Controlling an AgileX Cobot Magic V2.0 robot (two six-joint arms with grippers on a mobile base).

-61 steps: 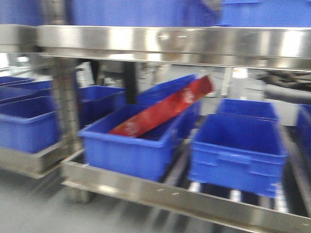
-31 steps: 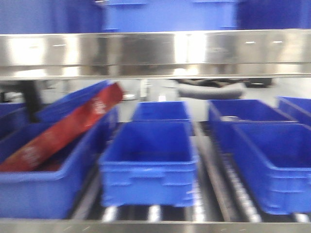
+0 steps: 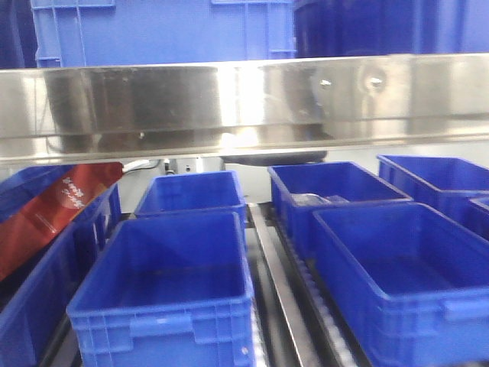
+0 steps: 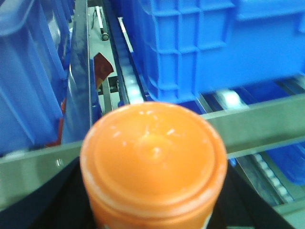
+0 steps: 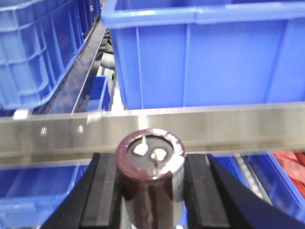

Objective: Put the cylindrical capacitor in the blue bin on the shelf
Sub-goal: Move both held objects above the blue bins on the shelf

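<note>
Two end effectors, right clamping cylindrical capacitor, left clamping orange-capped jar (steel shelf)

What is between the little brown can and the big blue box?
The shiny shelf rail crosses between the capacitor and blue bin, in the right wrist view.

Pale wall behind, w/ white cable; lighting bright, even.

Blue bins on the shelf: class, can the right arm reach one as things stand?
Probably not directly: the shelf's steel rail runs across ahead of the cylindrical capacitor held in the right gripper, level with it. The open blue bins lie below that rail.
</note>
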